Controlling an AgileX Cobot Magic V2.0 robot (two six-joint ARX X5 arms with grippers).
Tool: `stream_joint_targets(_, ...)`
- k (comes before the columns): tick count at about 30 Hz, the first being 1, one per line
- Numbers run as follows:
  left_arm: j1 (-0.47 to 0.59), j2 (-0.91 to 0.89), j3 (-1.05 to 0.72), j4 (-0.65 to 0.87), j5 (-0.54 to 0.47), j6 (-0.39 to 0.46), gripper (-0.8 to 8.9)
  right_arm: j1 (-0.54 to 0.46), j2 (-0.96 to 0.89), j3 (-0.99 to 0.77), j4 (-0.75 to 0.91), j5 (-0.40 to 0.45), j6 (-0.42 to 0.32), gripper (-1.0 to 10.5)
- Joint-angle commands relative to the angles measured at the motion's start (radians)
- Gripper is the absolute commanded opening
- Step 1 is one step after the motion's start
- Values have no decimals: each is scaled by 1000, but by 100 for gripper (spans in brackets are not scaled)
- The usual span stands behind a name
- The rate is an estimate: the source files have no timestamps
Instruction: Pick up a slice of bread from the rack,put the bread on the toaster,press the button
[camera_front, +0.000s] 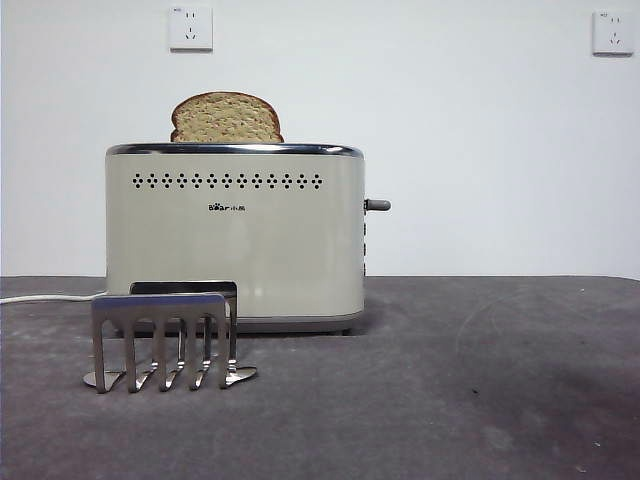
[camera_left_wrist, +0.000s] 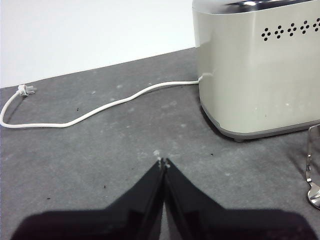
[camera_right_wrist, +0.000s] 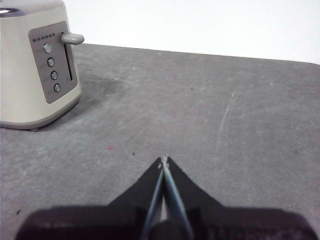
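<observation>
The cream toaster (camera_front: 235, 235) stands on the grey table. The slice of bread (camera_front: 225, 118) stands upright in its top slot, its domed top showing above the chrome rim. The empty metal rack (camera_front: 163, 338) stands in front of the toaster, near its left end. The grey lever button (camera_front: 377, 205) sticks out of the toaster's right side, high in its slot; it also shows in the right wrist view (camera_right_wrist: 71, 38). My left gripper (camera_left_wrist: 163, 162) is shut and empty, low over the table beside the toaster (camera_left_wrist: 260, 70). My right gripper (camera_right_wrist: 163, 161) is shut and empty, away from the toaster (camera_right_wrist: 32, 65).
A white power cord (camera_left_wrist: 95, 110) runs from the toaster across the table to a plug (camera_left_wrist: 25, 90). Small round buttons (camera_right_wrist: 51, 68) sit below the lever. One edge of the rack (camera_left_wrist: 312, 170) shows in the left wrist view. Two wall sockets (camera_front: 190, 28) are behind.
</observation>
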Motion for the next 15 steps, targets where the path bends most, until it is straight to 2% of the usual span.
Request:
stream_joint_targets(1,2,-2,-14,3,-1,-6,-4,2,2,-16,1,2,16,1)
stream_joint_targets(15,2,-2,-14,3,-1,-6,-3,14,2,-16,1,2,16,1)
